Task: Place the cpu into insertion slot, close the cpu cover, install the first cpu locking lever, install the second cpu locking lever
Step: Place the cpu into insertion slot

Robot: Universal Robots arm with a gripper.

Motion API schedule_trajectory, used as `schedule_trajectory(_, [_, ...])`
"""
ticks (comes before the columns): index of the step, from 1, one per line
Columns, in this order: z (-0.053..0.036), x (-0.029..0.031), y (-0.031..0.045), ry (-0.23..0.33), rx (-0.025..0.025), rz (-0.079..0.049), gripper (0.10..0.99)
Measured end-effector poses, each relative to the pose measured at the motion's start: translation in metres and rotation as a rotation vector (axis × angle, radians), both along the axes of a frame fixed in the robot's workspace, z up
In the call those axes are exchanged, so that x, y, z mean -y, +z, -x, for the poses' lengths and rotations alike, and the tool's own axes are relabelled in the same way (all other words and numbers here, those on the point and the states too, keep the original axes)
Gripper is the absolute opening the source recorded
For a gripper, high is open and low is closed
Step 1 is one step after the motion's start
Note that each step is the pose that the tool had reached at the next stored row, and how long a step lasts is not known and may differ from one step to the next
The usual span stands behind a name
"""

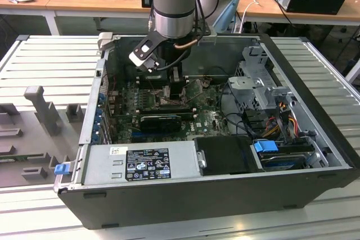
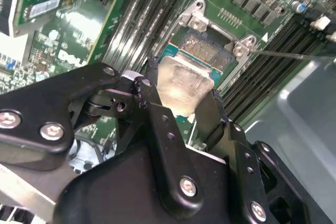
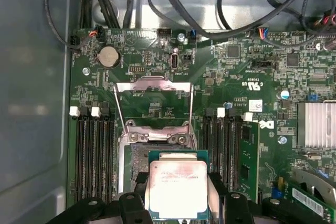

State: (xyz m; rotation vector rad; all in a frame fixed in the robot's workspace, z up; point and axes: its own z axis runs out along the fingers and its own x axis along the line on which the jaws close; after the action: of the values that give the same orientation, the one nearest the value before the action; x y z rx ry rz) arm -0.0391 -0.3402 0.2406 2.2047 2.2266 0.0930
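Silver-topped, one cpu (image 3: 176,184) sits clamped in the pincer (image 3: 177,192) over one insertion slot (image 3: 137,163).

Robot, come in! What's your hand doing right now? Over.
Hand shut on the cpu. Over the insertion slot, not in yet. The cpu cover is up, out of the way.

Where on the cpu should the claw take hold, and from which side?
By two opposite edges, coming from above its silver top. The cpu is a thin flat square, so only its sides offer purchase, and its underside must stay free for the insertion slot. The claw grips it so now.
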Motion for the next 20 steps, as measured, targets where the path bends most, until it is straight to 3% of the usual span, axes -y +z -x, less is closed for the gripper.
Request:
schedule_trajectory(1, [0.0024,-0.0019,-0.0061,-0.019,0.0,-0.002,0.525])
schedule_trajectory(2, [0.0026,-0.0084,-0.0193,-0.026,0.0,-0.002,0.525])
schedule_trajectory(5, [0.0032,-0.0119,-0.0261,-0.028,0.0,-0.002,0.525])
schedule_trajectory(11, [0.0043,-0.0138,-0.0327,-0.039,0.0,-0.002,0.525])
schedule_trajectory(16, [0.0043,-0.0173,-0.0348,0.0,-0.0001,-0.002,0.525])
schedule_trajectory(20, [0.0029,-0.0177,-0.0377,0.0,-0.0001,-0.002,0.525])
